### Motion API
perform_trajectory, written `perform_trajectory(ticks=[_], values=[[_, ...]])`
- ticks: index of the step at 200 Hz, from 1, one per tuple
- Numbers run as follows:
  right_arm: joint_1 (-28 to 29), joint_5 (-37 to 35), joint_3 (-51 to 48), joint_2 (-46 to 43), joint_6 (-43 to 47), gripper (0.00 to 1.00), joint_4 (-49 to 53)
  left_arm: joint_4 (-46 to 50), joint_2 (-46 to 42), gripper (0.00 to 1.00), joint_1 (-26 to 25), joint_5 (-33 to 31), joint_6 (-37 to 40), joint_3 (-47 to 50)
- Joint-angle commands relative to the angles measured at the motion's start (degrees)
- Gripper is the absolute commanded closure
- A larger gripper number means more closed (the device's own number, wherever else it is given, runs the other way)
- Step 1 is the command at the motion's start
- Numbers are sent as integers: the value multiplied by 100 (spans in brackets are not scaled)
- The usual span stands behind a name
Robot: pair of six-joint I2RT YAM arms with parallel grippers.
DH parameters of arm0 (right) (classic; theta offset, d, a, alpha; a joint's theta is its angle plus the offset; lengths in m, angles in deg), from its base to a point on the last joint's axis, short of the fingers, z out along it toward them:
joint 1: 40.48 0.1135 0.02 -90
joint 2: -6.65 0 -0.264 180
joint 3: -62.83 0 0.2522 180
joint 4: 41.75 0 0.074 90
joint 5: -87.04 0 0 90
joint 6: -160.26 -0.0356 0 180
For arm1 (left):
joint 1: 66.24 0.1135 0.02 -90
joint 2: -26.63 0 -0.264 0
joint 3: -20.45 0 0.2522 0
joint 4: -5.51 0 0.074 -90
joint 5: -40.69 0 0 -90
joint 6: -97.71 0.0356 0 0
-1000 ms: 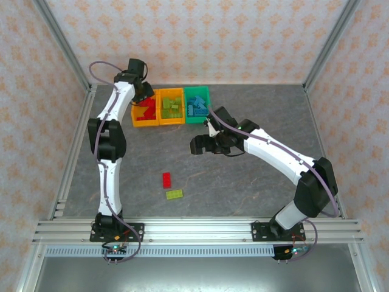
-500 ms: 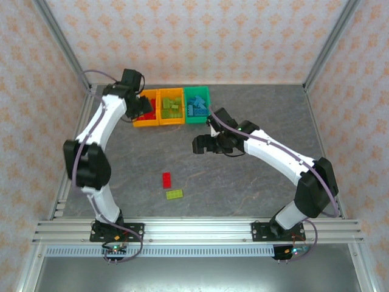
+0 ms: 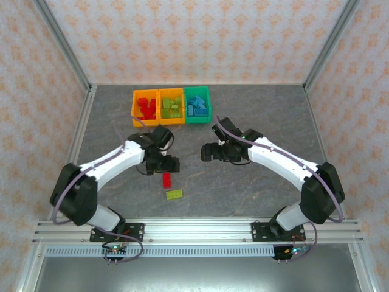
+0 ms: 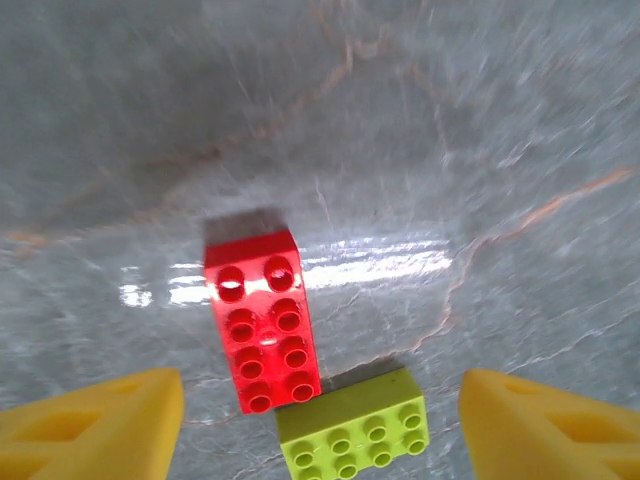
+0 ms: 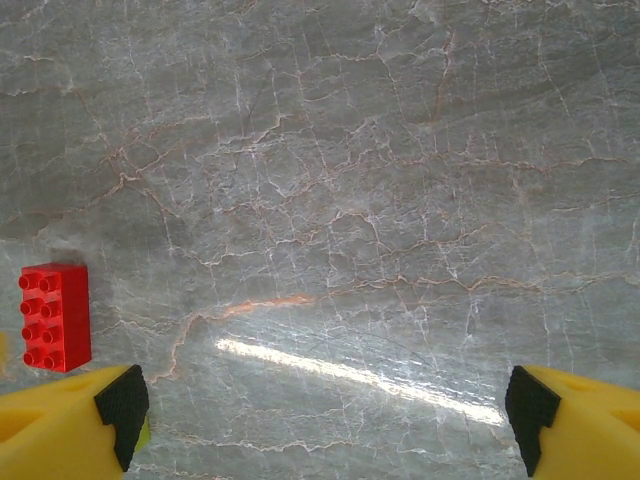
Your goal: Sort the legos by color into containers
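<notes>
the left gripper (image 3: 167, 164) had swung from the bins (image 3: 134, 109) down over the red brick (image 4: 262, 320) at frame centre, jaws apart, likely its next pick; the right gripper (image 3: 208, 152) also had jaws apart.

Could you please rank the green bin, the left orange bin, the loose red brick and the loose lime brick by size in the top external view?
Largest: green bin and left orange bin, which look alike.
Then: loose red brick and loose lime brick, far smaller, about equal.

White arm links (image 3: 115, 161), black joints (image 3: 317, 193), purple cables (image 3: 55, 196) alongside; yellow fingers (image 4: 100, 420), black pads (image 5: 122, 400) on right pair.
</notes>
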Motion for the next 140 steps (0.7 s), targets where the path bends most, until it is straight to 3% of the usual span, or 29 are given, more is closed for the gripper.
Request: perform_trajectory(ticks=[1, 23, 75, 113, 140], values=[[-22, -125, -22, -91, -93, 6, 45, -321, 280, 25, -110, 22, 146, 146], [-21, -195, -95, -224, -180, 6, 56, -453, 449, 26, -112, -251, 49, 295], [34, -97, -276, -452, -115, 6, 121, -591, 804, 51, -126, -387, -4, 464], [694, 28, -300, -555, 592, 7, 185, -490, 937, 69, -128, -723, -69, 452], [942, 568, -793, -984, 1200, 10, -618, -483, 984, 76, -49, -645, 110, 343]])
